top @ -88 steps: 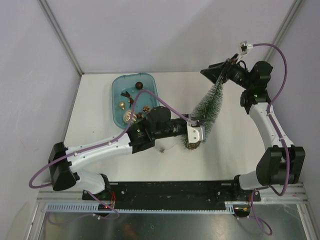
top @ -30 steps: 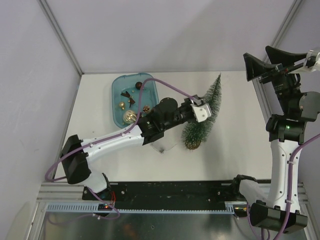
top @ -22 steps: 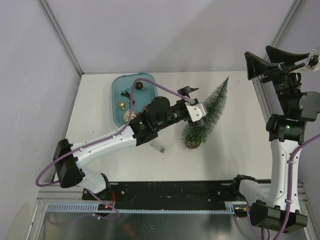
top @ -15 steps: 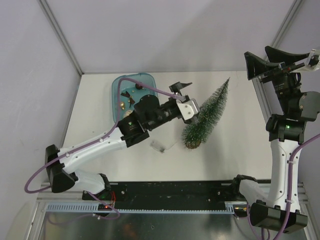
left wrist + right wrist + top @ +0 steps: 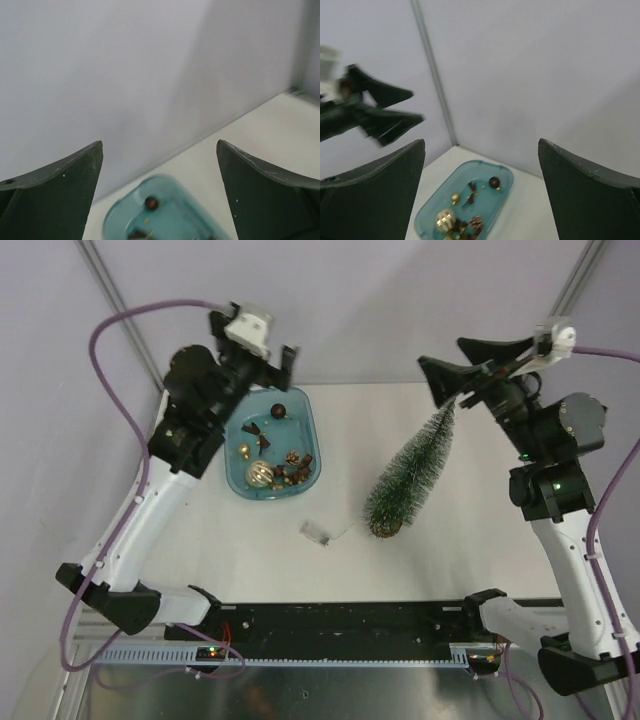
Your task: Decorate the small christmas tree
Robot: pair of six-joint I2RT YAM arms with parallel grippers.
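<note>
While both the left gripper point(image 5: 159, 145) and the right gripper point(image 5: 481, 141) hang fully spread and empty above the table point(image 5: 440, 560), we judge ornament pick-up to be the step in hand. The tree point(image 5: 405, 478) stands undecorated on its base, right of the blue tray point(image 5: 303, 430). The next move calls for lowering one gripper onto a single ornament point(image 5: 260, 473) in the tray. We cannot identify the small wired item point(image 5: 318, 532) near the tree's base.

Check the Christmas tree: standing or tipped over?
Standing. The small christmas tree rests on its round brown base on the table, with its tip raised off the surface. Whether it leans slightly: cannot tell.
</note>
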